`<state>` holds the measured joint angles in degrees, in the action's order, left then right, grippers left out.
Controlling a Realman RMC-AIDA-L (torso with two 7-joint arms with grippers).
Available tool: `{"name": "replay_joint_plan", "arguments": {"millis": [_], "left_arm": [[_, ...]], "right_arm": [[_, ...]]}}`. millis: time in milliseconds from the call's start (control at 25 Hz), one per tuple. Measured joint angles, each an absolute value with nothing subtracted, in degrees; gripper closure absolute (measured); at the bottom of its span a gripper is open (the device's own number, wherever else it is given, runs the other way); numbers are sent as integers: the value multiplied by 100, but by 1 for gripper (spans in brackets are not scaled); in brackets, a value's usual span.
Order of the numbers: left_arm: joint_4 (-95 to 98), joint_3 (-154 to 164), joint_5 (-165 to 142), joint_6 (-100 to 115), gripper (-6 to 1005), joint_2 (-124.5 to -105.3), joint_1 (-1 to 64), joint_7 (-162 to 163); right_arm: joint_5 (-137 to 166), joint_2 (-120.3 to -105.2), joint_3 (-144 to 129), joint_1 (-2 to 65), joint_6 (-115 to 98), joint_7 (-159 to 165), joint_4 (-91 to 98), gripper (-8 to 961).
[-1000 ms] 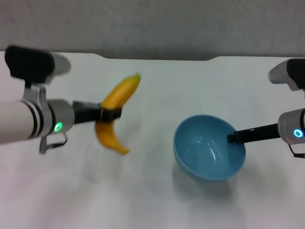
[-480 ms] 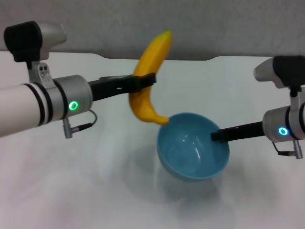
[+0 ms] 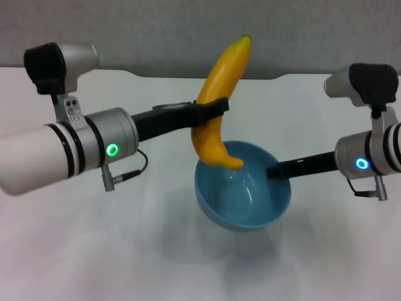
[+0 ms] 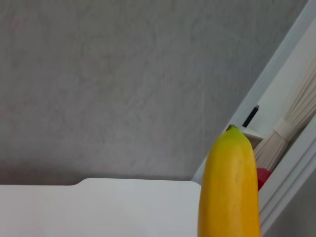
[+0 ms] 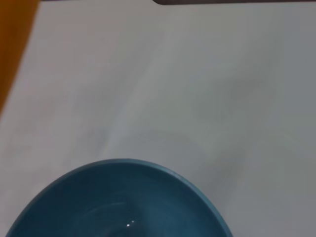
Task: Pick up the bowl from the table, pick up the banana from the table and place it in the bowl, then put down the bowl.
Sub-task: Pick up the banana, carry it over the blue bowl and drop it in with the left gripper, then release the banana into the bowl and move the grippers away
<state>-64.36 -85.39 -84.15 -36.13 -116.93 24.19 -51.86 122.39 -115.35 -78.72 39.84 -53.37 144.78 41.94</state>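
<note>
Left tool (image 3: 212, 113) clamped around the banana (image 3: 220, 100) mid-length, holding it near upright, stem tip up. Banana's lower end dips just over the bowl's far-left rim. Right tool (image 3: 274, 170) grips the bowl (image 3: 243, 191) at its right rim, holding it tilted and lifted off the bench (image 3: 75, 251).
</note>
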Motion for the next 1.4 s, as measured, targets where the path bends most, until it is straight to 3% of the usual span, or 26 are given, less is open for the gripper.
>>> {"name": "replay_joint_plan", "arguments": {"millis": [1160,1360,1400], "left_arm": [[-5613,-8044,-7391,-3673,359,-11694,2623,-6566],[-5641,-8184,-7393,-3638,129,-11675,2617,-6574],[-5650,-8250,-7398,-3628,121,-11666,2608,-6586]], "right_arm": [[12188,-11514,-7839,4245,-5346,14507,4222,917],[12222,-11514,-7814,4245,-5384,14507,4168,917],[12232,-11513,-7814,4245,-5396,14507,4144,917]]}}
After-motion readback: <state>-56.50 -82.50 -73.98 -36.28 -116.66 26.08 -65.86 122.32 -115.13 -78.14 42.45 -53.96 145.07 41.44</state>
